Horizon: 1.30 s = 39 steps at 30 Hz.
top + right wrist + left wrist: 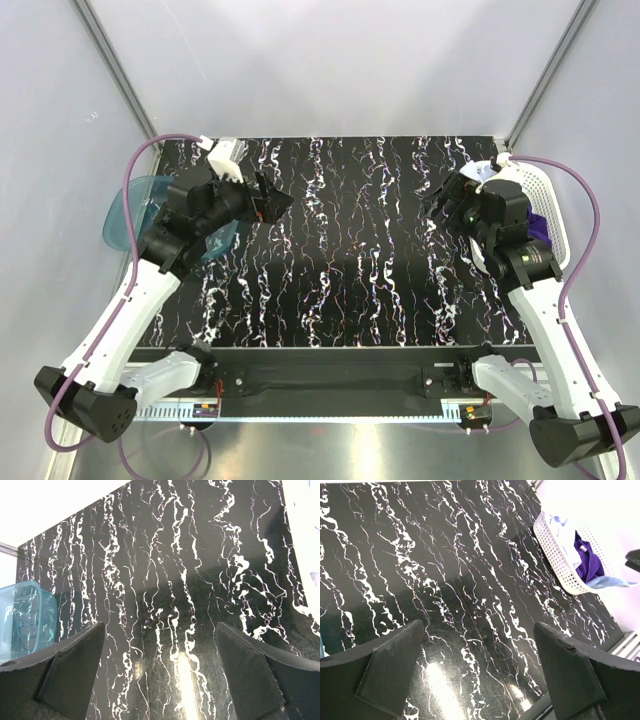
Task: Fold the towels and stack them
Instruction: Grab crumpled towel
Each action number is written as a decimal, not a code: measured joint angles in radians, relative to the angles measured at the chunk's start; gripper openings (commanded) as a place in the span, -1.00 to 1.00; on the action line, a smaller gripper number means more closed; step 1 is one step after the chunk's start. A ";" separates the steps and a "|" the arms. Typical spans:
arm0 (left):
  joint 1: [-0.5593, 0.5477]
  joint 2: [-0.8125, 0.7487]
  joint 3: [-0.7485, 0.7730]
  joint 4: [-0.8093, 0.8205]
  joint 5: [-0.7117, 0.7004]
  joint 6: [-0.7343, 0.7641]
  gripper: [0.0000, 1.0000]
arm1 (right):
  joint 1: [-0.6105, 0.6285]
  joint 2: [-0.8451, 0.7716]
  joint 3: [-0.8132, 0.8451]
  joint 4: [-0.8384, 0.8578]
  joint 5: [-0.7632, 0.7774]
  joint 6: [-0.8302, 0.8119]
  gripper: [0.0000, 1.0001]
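A white mesh basket (553,192) and teal tray (124,212) sit at opposite edges of the marbled table (350,255).

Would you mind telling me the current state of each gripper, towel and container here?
Left gripper, open, empty.
Right gripper, open, empty.
Basket, holding all three towels.
Purple towel, crumpled in basket.
White towel, crumpled in basket.
Blue towel, unfolded, spilling over basket rim.
Tray, upright, looks empty.
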 measured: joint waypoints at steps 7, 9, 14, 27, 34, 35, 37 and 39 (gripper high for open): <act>0.000 -0.002 0.000 0.000 -0.001 0.000 0.98 | 0.000 -0.002 -0.001 -0.029 0.039 0.004 1.00; 0.000 -0.004 -0.005 0.004 -0.001 0.000 0.98 | 0.000 -0.003 -0.002 -0.032 0.090 0.010 1.00; 0.000 -0.011 -0.035 0.001 0.004 0.000 0.97 | -0.008 0.060 0.014 -0.035 0.239 -0.013 0.99; 0.000 -0.035 -0.089 0.013 0.052 -0.011 0.98 | -0.552 0.537 0.151 0.000 0.227 -0.104 0.01; 0.000 -0.032 -0.092 0.009 0.059 -0.006 0.98 | -0.668 0.741 0.192 0.035 0.134 -0.118 0.14; 0.000 -0.029 -0.092 0.009 0.061 -0.006 0.97 | -0.677 0.760 0.192 0.043 0.118 -0.121 0.15; 0.000 -0.017 -0.090 0.009 0.071 -0.007 0.98 | -0.693 0.793 0.192 0.065 0.079 -0.127 0.15; 0.000 0.010 -0.077 0.005 0.086 -0.007 0.98 | -0.705 0.827 0.192 0.091 0.035 -0.134 0.13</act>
